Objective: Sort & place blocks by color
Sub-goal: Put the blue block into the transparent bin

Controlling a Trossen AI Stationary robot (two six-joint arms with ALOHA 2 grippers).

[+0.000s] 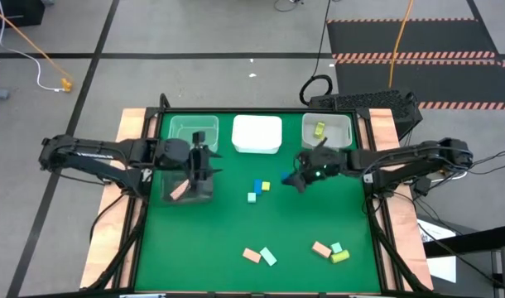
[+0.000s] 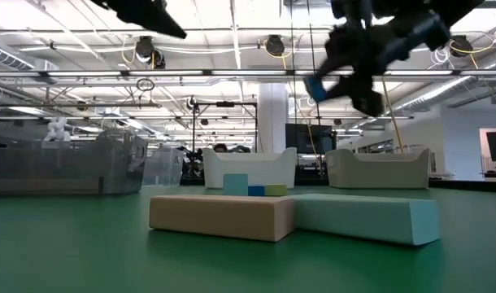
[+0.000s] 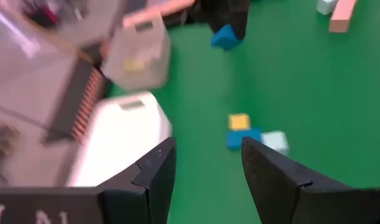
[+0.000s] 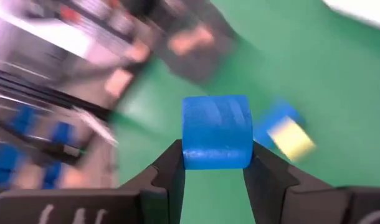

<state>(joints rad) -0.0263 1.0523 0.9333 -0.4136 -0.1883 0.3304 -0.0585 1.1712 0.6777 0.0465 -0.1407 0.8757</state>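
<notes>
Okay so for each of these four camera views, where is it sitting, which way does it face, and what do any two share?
High: overhead, facing straight down on the table; both arms show.
Low: table height, looking level across pink and mint blocks; right tool overhead.
Left wrist: past the open left tool toward the white bin.
Right wrist: its own fingers clamp the blue cube.
Shared: the blue cube shows in all four.

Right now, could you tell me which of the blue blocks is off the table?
The blue cube pinched in the right gripper, lifted above the mat. The other blue block lies on the green mat mid-table, beside a yellow block.
</notes>
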